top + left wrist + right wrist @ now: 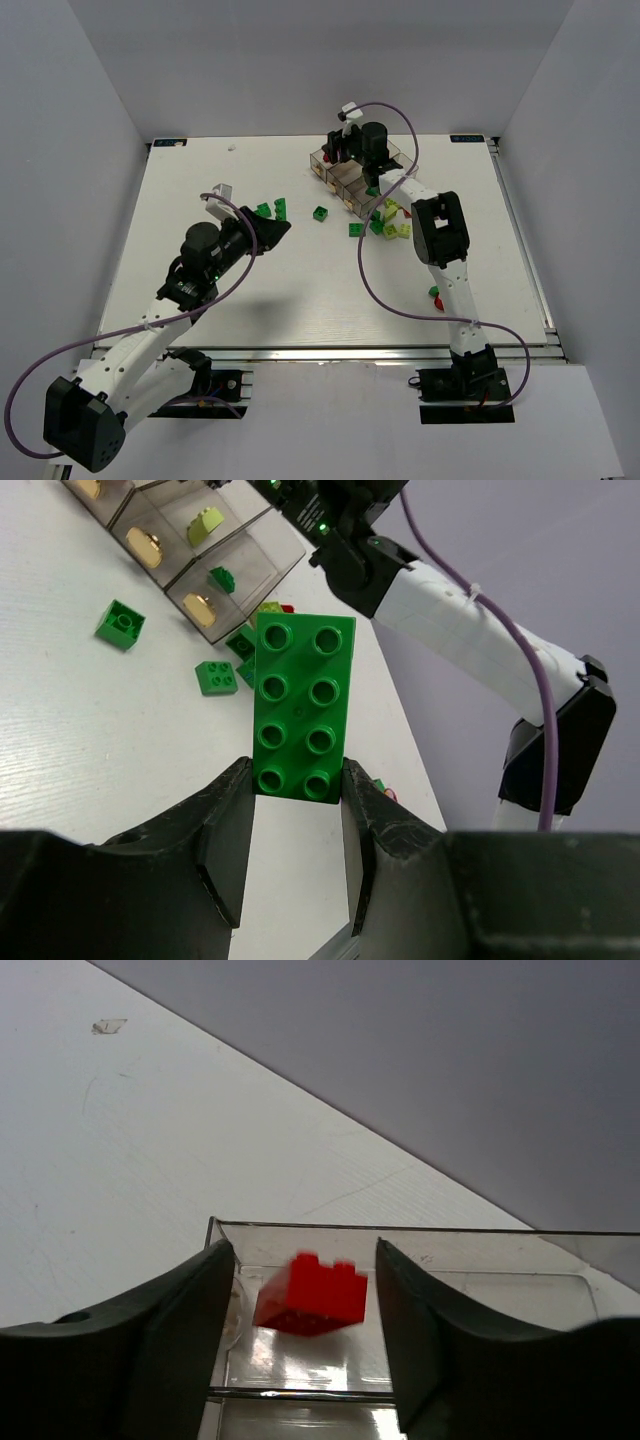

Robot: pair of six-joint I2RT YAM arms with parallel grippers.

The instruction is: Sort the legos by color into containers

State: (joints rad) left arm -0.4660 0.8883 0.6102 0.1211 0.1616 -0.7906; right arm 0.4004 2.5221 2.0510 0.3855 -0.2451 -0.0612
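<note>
Green brick (300, 705) pinched in the left claw (295, 780); right claw (300, 1252) spread, red brick (312, 1298) untouched between its fingers, lower centre, over the clear tray (430, 1230).

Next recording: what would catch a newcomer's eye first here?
The left tool clamps a long eight-stud green brick above the table. At the far side, the right tool stands open over the clear tray, with a blurred red brick loose between its jaws.
</note>
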